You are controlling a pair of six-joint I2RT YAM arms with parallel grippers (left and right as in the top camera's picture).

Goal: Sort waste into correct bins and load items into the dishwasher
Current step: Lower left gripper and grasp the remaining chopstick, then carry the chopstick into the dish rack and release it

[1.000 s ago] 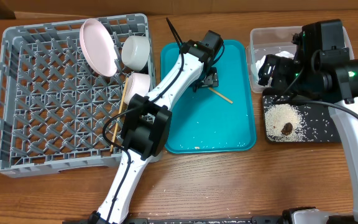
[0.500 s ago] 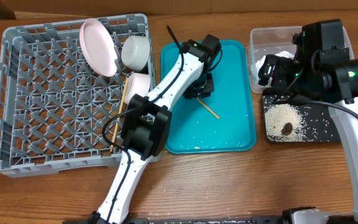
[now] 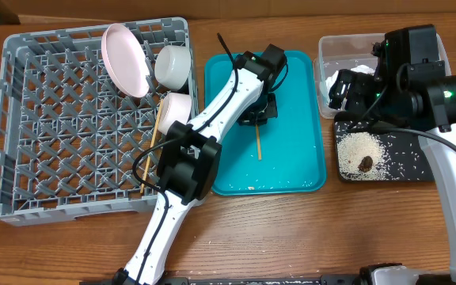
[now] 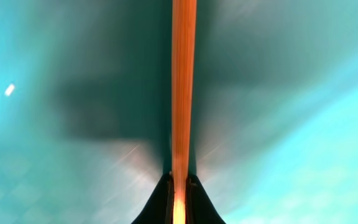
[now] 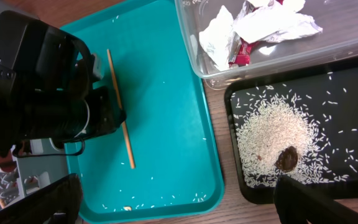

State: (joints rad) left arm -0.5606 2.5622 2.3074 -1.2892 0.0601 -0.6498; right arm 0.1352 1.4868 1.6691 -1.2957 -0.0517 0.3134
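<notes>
My left gripper (image 3: 257, 111) is low over the teal tray (image 3: 299, 142), shut on the middle of a thin wooden chopstick (image 3: 259, 142). In the left wrist view the chopstick (image 4: 182, 93) runs straight out from between the closed fingertips (image 4: 179, 202). My right gripper (image 3: 347, 91) hangs open above the bins, and its dark fingers (image 5: 42, 199) stand far apart with nothing between them. The clear tub (image 5: 278, 56) holds white and red wrappers (image 5: 260, 28). The black tray (image 5: 353, 81) holds rice (image 5: 272, 137) and a brown lump (image 5: 286, 158).
The grey dish rack (image 3: 6, 119) at the left holds a pink plate (image 3: 125, 59), two whitish bowls (image 3: 172, 66) and a second chopstick (image 3: 156, 131) along its right side. Loose rice grains (image 5: 160, 202) lie near the teal tray's front edge.
The left gripper has shut on the chopstick. The stick has swung from lying diagonally to the right to pointing straight at the tray's near edge. The right arm has not moved.
</notes>
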